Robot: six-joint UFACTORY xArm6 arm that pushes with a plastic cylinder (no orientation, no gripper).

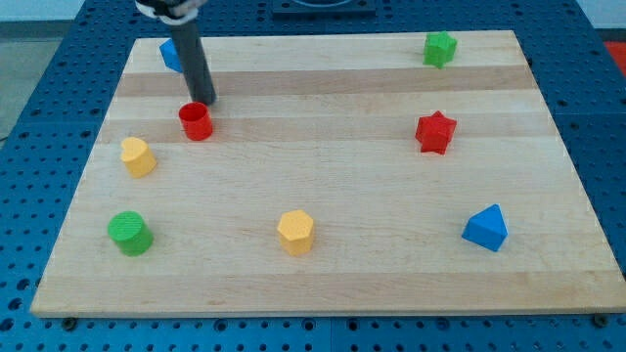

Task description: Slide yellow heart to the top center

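Two yellow blocks lie on the wooden board (323, 284). The one at the view's left (138, 156) looks like the yellow heart, though its shape is not sharp. The other yellow block (295, 232), at the bottom centre, looks like a hexagon. My tip (203, 102) is at the upper left, just above a red cylinder (196, 121), close to it or touching. The tip is up and to the right of the left yellow block, with the red cylinder between them.
A blue block (170, 54) sits at the top left, partly hidden behind the rod. There is a green star (440, 48) at the top right, a red star (435, 132) at the right, a blue triangle (486, 228) at the bottom right and a green cylinder (129, 233) at the bottom left.
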